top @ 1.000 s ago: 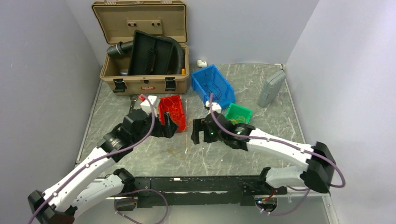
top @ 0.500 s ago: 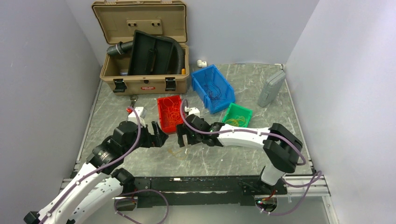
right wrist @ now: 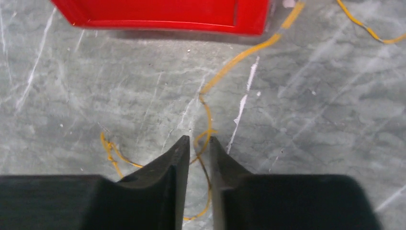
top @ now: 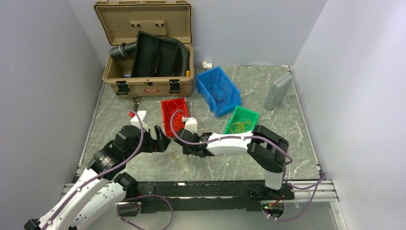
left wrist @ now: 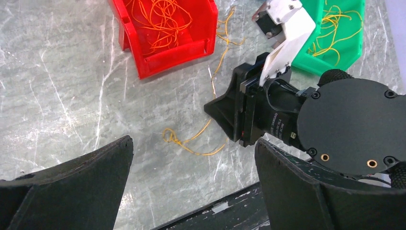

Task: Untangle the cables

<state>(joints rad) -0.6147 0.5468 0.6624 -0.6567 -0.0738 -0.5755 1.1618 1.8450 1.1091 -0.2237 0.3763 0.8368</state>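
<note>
Step in hand: we are picking one loose orange cable (left wrist: 171, 137) off the marble table (left wrist: 57, 96), judging by how the grippers are standing. Location of item: the strand is lying on the bare surface just in front of the red bin (left wrist: 143, 72), running from the bin's near corner down to a small knotted loop; more orange strands are sitting inside that bin, and yellow ones in the green bin (left wrist: 356, 50). Right gripper (right wrist: 198, 141): it is reaching low over the table with its fingers drawn nearly together, a slim gap showing between them and the strand crossing at their tips, apparently not clamped. Left gripper (left wrist: 194, 148): it is hovering just beside, fingers spread wide, holding nothing. Handling notes, as we are judging them: the cable is thin and limp and lying flat, so the tips are needing to touch the table before closing, square across the strand, or they are risking sliding over it. Lifting slowly is advisable, since the far end may be snagging the wires in the bin. The knot is wanting the left gripper's help.
</note>
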